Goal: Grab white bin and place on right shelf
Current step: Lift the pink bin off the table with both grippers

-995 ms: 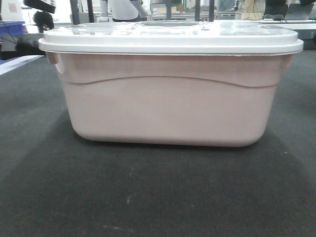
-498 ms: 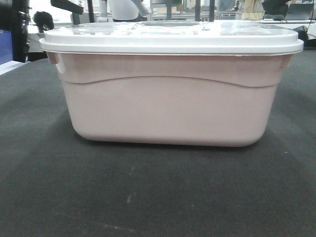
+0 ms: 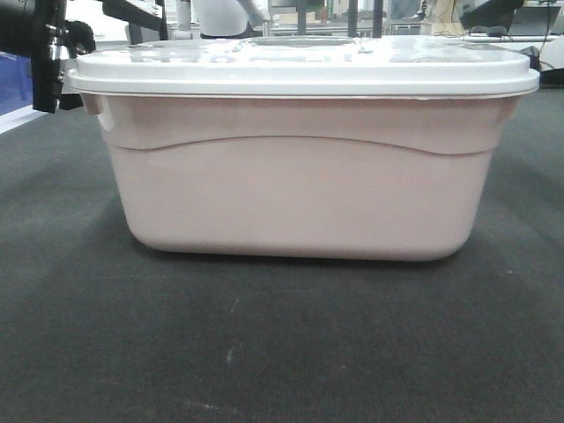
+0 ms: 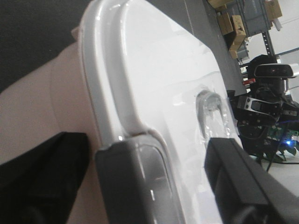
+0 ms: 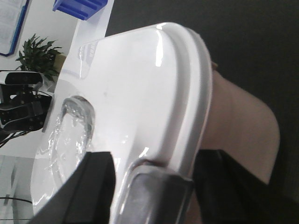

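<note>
Jaws, left gripper (image 4: pixel 149 154): spread astride the rim of the white lid (image 3: pixel 300 66), one finger over the top and one under the overhang. Whether the pads bear on plastic yet cannot be told.
Jaws, right gripper (image 5: pixel 154 161): the same stance at the opposite short end, and contact is equally unclear.
Item 1, white bin (image 3: pixel 300 194): sits upright on the dark mat (image 3: pixel 282 352), filling the front view. The left arm (image 3: pixel 44 53) is at its 10 o'clock, level with the rim.
Item 2, translucent latch (image 4: pixel 140 186): lies between the left gripper's fingers.
Placement rationale (judged): the tub is too broad for one gripper, so each arm takes an end and the overhang gives a ledge to lift against.
Item 3, right shelf: not identifiable in any view.
Status (judged): grasp stage, with the lift and the carry to the shelf outstanding.
</note>
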Motion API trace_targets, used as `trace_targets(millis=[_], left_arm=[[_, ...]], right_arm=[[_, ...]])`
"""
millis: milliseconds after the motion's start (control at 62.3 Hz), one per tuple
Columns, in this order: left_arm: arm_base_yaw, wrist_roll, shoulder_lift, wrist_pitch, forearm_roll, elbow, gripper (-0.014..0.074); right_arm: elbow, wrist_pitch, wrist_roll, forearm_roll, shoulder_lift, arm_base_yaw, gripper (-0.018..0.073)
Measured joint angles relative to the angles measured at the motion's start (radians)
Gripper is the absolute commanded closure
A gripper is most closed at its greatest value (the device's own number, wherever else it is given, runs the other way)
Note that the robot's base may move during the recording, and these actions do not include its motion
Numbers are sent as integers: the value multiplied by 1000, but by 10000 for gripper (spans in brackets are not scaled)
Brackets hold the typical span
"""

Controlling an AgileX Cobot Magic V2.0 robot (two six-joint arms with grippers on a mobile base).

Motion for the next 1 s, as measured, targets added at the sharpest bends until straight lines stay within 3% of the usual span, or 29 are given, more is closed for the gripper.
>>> trace_targets(millis=[177,369,658,995], left_arm=[[6,2,2,-33,4,-2,455],[17,-30,2,-40,-43,-4,723],[17,-18,-38,-51,-85,-11,713],[17,-38,-238,-80,-90,-117,713]], right_arm=[[0,-18,3,10,0,19,435],[0,-41,9,3,3,23,500],[4,-70,-15,42,-45,26,500],[-31,-98,-48,199,-205,26,500]])
